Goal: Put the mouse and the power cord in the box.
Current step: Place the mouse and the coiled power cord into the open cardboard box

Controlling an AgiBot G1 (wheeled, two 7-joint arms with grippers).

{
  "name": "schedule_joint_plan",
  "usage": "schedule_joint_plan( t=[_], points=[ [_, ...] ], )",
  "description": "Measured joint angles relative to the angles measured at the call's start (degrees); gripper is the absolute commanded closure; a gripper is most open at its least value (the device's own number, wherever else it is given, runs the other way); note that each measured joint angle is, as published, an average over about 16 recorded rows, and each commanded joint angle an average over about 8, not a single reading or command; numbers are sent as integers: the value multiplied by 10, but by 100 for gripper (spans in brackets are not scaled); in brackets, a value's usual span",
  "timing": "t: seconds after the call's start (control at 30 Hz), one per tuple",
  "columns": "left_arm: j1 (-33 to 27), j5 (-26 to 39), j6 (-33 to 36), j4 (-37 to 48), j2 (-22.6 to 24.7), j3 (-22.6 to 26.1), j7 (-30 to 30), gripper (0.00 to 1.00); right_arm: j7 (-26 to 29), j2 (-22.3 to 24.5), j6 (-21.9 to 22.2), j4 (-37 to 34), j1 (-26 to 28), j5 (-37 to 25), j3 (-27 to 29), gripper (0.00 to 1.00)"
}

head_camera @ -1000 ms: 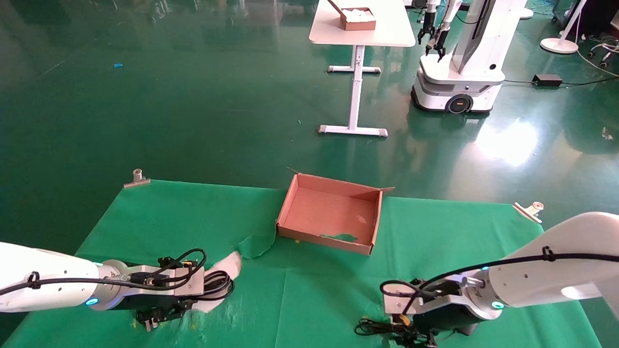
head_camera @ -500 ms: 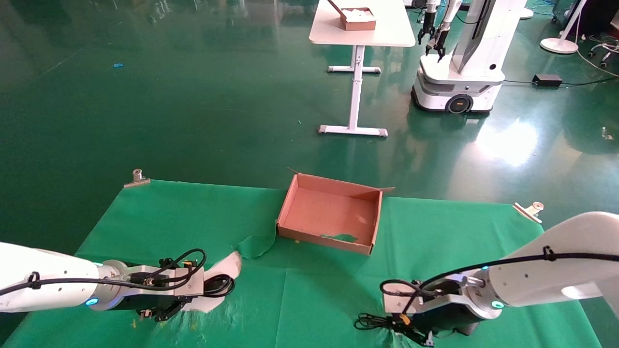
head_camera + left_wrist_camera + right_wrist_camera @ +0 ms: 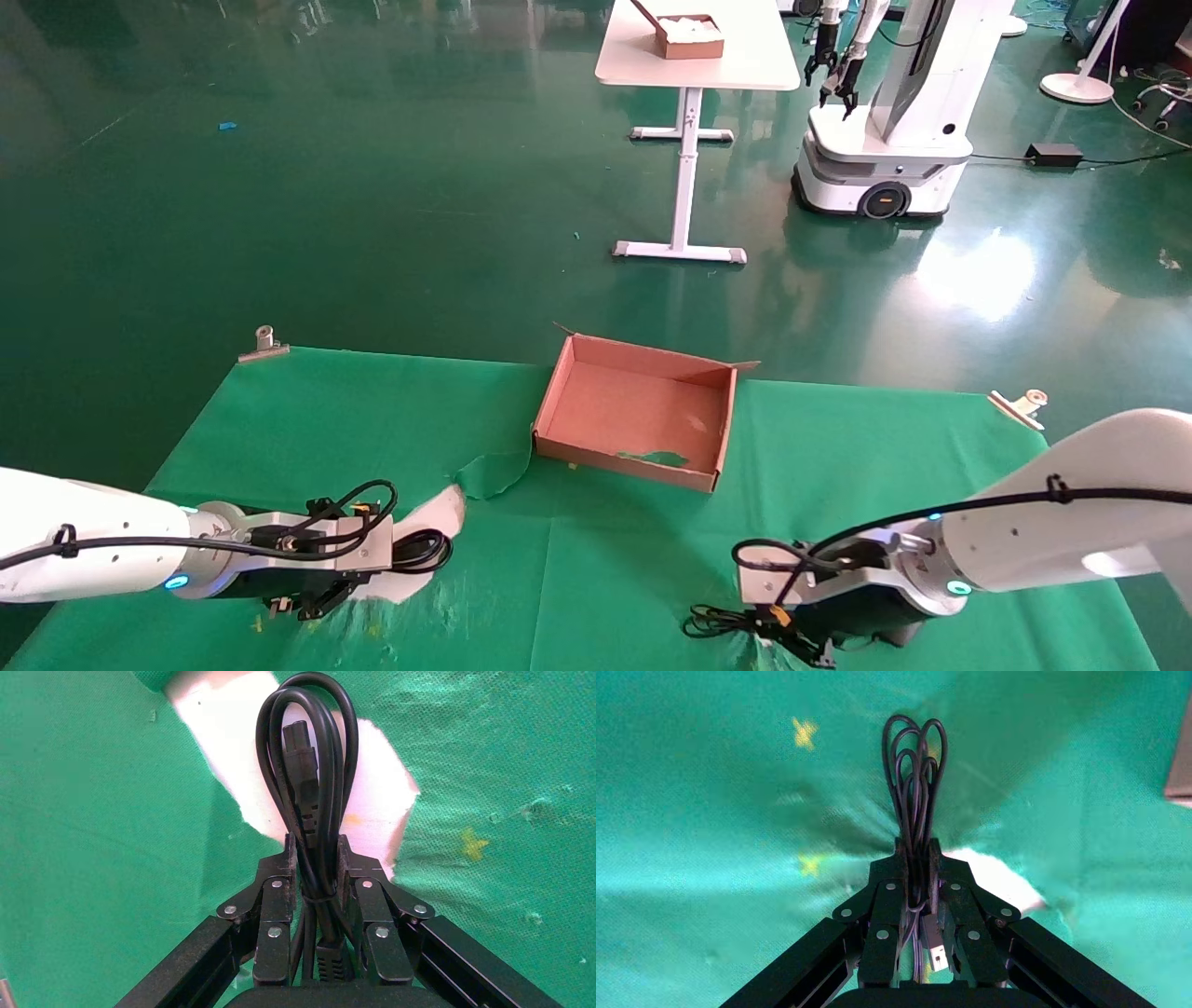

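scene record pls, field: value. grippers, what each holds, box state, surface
left gripper: fingers shut on the power cord, low over the near left of the table
right gripper: fingers shut on the mouse cable, near right of the table; mouse body not visible
box: empty, open top, mid table at the far edge, green patch inside by near wall
green cloth: torn, white table showing by the left gripper

table (image 3: 279, 410): green cloth, torn | on it: box (image 3: 635, 424), power cord (image 3: 424, 550), mouse (image 3: 717, 623)
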Motion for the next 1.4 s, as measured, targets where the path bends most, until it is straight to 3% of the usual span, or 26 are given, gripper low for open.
schedule_joint_plan(
  t=[0.2, 0.37, 0.53, 0.73, 0.77, 1.03, 1.4],
  points=[
    [-19, -29, -8, -34, 24, -13, 8, 100, 14, 26, 6, 24, 25, 4, 16, 100],
    [-35, -35, -48, -43, 75, -16, 34, 100, 38, 61, 11, 55, 48, 1, 31, 100],
    [-41, -11, -132, -19, 142, 6, 86, 100, 68, 101, 9, 90, 64, -9, 43, 100],
    [-34, 24, -267, 37, 204, 74, 150, 100, 108, 148, -2, 139, 69, -21, 51, 100],
    [-34, 27, -287, 47, 210, 88, 157, 97, 114, 154, -5, 148, 69, -23, 51, 100],
    [-37, 8, -408, 101, 226, 206, 169, 0, 161, 188, -20, 214, 60, -31, 56, 100],
    [-66, -53, -460, 127, 226, 315, 130, 0, 184, 185, -23, 257, 59, -29, 57, 100]
  ],
)
